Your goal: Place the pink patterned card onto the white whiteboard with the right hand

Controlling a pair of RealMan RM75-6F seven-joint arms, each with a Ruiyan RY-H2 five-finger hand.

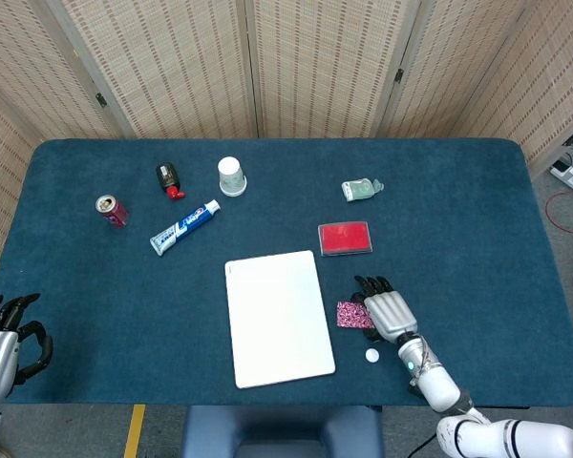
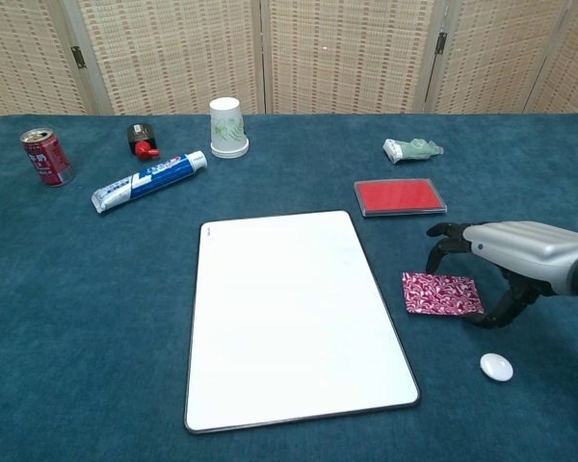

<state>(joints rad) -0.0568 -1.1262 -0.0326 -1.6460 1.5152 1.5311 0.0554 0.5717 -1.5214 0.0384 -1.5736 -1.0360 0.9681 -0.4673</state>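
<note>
Right hand (image 2: 506, 258) arched over card (image 2: 441, 294), fingertips at its edges, holding it; card just lifting off counter (image 2: 96, 318) beside whiteboard (image 2: 289, 313); left hand (image 1: 5, 339) released.

Matt, napped blue cloth is covering the table (image 2: 96, 318). Left of the right hand (image 2: 506, 258), whose shell is showing as smooth silvery metal with black fingers (image 2: 445, 234), the whiteboard (image 2: 289, 313) is looking smooth and faintly glossy. The pink patterned card (image 2: 441, 293) beneath the fingertips is looking like thin printed paper.
</note>
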